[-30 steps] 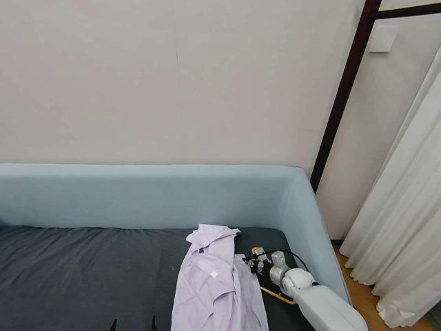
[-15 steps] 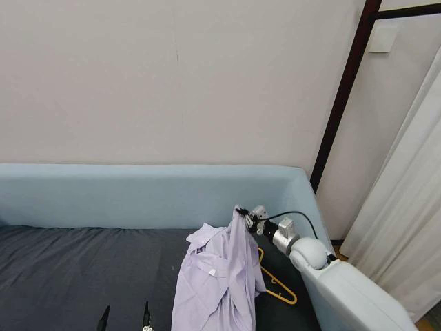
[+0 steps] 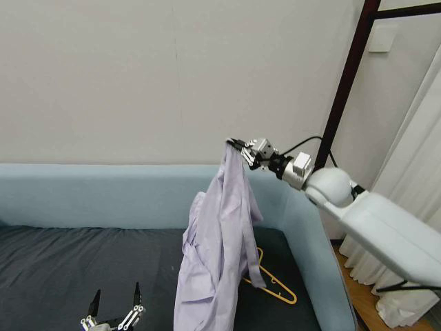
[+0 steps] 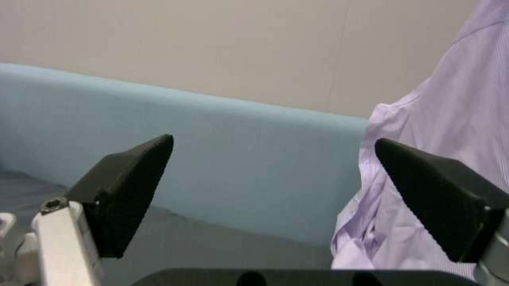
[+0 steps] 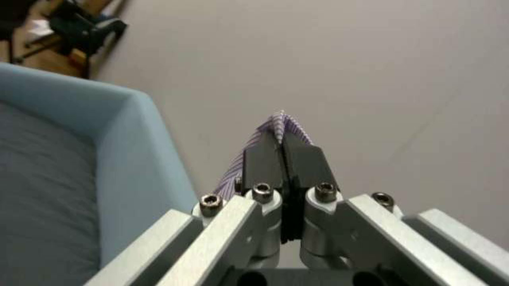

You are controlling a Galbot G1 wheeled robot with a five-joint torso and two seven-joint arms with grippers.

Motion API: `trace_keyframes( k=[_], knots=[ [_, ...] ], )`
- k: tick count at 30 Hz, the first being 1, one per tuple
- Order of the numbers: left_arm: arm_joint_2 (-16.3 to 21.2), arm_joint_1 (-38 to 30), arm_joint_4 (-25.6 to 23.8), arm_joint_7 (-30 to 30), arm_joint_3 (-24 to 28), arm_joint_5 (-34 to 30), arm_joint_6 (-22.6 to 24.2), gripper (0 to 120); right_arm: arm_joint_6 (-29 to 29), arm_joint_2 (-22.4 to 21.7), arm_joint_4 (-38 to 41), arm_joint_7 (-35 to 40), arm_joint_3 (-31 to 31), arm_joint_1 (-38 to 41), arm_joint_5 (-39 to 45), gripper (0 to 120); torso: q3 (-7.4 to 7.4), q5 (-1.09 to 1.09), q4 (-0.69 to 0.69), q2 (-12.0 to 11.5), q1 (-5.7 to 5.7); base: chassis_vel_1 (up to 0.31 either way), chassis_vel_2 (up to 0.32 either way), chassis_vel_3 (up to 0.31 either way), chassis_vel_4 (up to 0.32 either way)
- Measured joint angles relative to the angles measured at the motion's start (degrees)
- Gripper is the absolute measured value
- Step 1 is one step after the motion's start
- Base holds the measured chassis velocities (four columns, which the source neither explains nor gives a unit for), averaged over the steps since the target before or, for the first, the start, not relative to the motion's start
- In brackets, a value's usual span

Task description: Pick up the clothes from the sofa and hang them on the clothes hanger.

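Observation:
A pale lilac shirt hangs full length above the sofa seat, pinched at its top by my right gripper, which is shut on the cloth high in front of the wall. In the right wrist view the fingers are pressed together with striped lilac shirt cloth sticking out between them. An orange clothes hanger lies on the dark cushion below the shirt. My left gripper is low at the front of the seat, open and holding nothing; the shirt hangs beside it in the left wrist view.
The light blue sofa backrest runs along the wall, with its side arm at the right. A dark door frame and white curtain stand right of the sofa. The dark seat cushion spreads to the left.
My right gripper has risen from the seat to above the backrest, lifting the shirt off the cushion until it hangs. The hanger is uncovered. The left gripper has come up slightly.

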Motion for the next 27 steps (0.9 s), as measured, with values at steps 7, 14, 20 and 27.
trace_keyframes(
  k=[7, 14, 20, 27],
  knots=[
    [8.6, -3.5, 0.1, 5.3, -0.3, -9.7, 1.1, 100, 3.2, -6.5, 4.8, -2.5, 0.8, -9.0, -1.2, 0, 0.02, 0.08, -0.08, 0.0, 0.00, 0.000, 0.000, 0.000, 0.000],
    [25.9, -14.9, 5.0, 17.9, 2.3, -28.1, 4.0, 100, 4.5, -9.9, 7.0, -3.6, 4.9, -14.3, 0.0, 0, 0.01, 0.04, -0.12, 0.0, 0.01, 0.000, 0.000, 0.000, 0.000],
    [34.3, -21.8, 11.5, 23.7, 4.5, -38.9, 5.8, 100, 4.8, -6.9, 5.0, -4.3, 3.8, -12.6, 1.4, 0, 0.02, 0.02, 0.04, 0.0, 0.01, 0.000, 0.000, 0.000, 0.000],
    [36.3, -34.3, 21.6, 29.8, 13.9, -44.2, 7.9, 100, 4.6, -6.5, 6.1, -4.4, 3.9, -13.4, 3.1, 0, 0.02, 0.02, -0.07, 0.0, 0.01, 0.000, 0.000, 0.000, 0.000]
  ],
)
